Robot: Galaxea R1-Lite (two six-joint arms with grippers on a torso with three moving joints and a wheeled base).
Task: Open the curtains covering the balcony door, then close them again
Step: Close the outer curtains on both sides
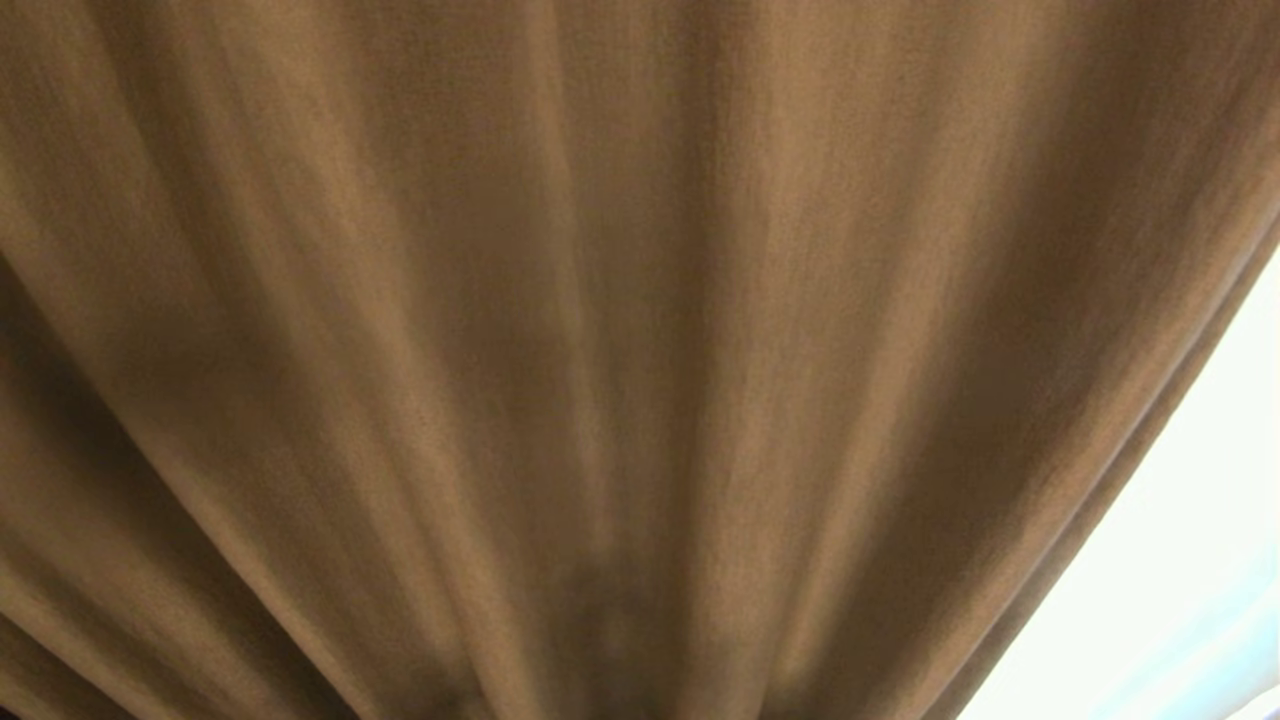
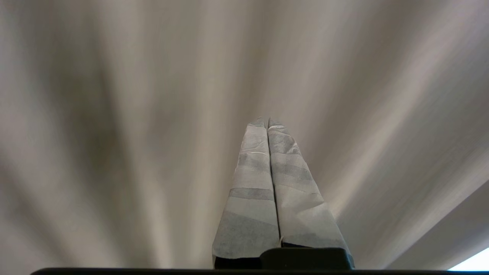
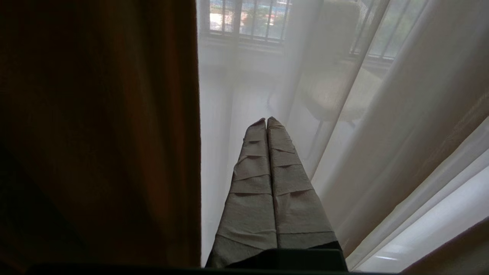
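Note:
The heavy beige-tan curtains (image 1: 640, 300) fill nearly the whole head view, their pleats fanning out close in front of me. A strip of white sheer (image 1: 1200, 560) shows at the lower right. Neither arm appears in the head view. In the left wrist view my left gripper (image 2: 266, 120) is shut, its taped fingers pressed together with nothing between them, pointing at the blurred drape folds (image 2: 114, 114). My right gripper (image 3: 266, 120) is also shut and empty, pointing at the sheer (image 3: 401, 133) beside the edge of the tan drape (image 3: 99, 133). The balcony door is hidden behind the fabric.
Through the sheer in the right wrist view I make out a pale chair (image 3: 336, 88) and a barred railing (image 3: 263, 19) beyond a bright floor (image 3: 244, 99).

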